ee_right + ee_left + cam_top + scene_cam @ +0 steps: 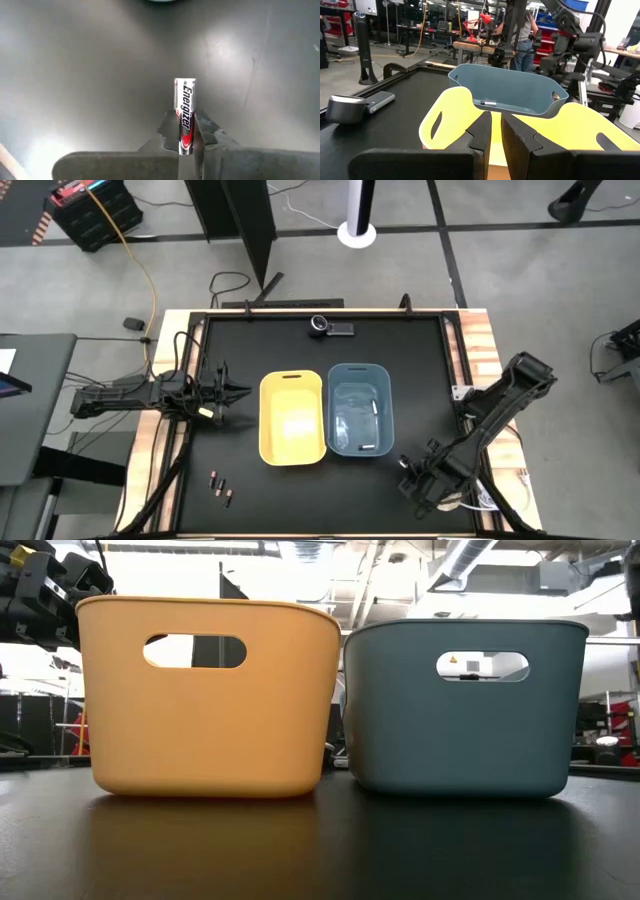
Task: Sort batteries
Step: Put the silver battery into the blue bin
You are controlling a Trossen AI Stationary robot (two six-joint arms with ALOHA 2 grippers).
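Observation:
Three small dark batteries point(220, 488) lie on the black table near its front left. Two more batteries point(372, 428) lie in the blue bin point(358, 370); one shows in the left wrist view point(488, 103). My right gripper point(408, 480) is at the front right of the table, shut on a silver, black and red battery point(184, 112). My left gripper point(496, 132) hovers left of the yellow bin point(291, 418), its fingers almost together with nothing between them. It also shows in the high view point(240, 390). My right gripper pinches the battery's lower, red end point(185, 142) between its two fingers. The battery lies along the fingers, and its silver end point(184, 82) sticks out past the fingertips. Whether that end touches the table, I cannot tell.
The yellow and blue bins stand side by side mid-table, seen from the front in the low view point(205, 700) point(465, 705). A round silver device with a dark bar point(328, 327) lies at the far edge. Wooden rails and cables line the table's sides.

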